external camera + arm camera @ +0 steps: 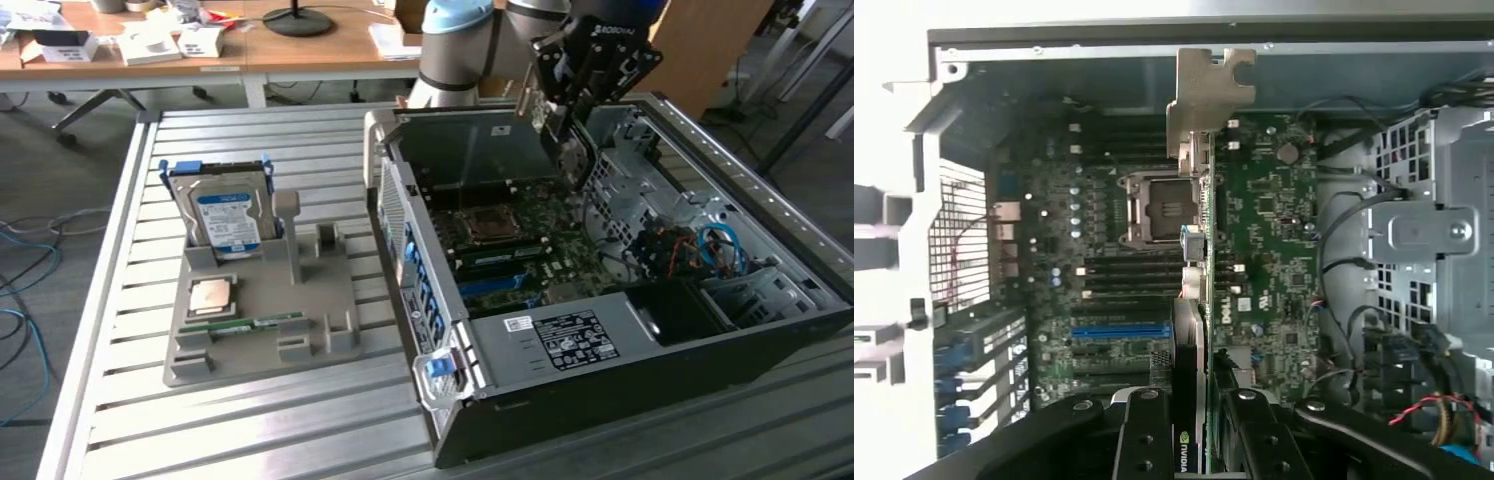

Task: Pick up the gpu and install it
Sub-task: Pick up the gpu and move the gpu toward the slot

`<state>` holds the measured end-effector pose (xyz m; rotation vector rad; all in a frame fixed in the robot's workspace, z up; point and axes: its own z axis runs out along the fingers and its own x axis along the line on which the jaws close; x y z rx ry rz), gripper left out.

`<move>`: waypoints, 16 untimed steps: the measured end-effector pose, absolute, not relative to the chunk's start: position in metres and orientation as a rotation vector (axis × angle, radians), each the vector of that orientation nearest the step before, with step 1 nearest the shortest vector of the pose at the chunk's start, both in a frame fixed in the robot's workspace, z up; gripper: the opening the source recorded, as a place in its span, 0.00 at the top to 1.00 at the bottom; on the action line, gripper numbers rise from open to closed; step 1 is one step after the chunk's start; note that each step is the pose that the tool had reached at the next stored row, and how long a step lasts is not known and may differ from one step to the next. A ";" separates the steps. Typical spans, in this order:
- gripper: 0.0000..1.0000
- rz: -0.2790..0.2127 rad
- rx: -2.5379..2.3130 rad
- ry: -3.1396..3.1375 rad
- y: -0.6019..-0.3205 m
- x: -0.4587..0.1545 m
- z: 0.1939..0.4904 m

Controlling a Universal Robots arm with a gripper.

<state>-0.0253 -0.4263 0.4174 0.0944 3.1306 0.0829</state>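
Just beside the open black steel computer case (561, 420), on the exterior view's left, a grey moulded tray (254, 360) carries one silver hard drive with a blue label (224, 215), one square processor chip (210, 297) and one narrow green memory stick (240, 323). Over the case's far half, the single black two-fingered claw (1194, 430) is clamped on the one gpu (1194, 340), a thin dark circuit card with a silvery bracket, held edge-down above the green motherboard (1274, 200), not yet seated. Judged risk: gripped at one end only, the card could tilt, miss its slot and strike the open processor socket (1159, 205).
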 end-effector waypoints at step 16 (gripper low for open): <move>0.74 0.085 0.092 3.131 -0.426 0.016 0.417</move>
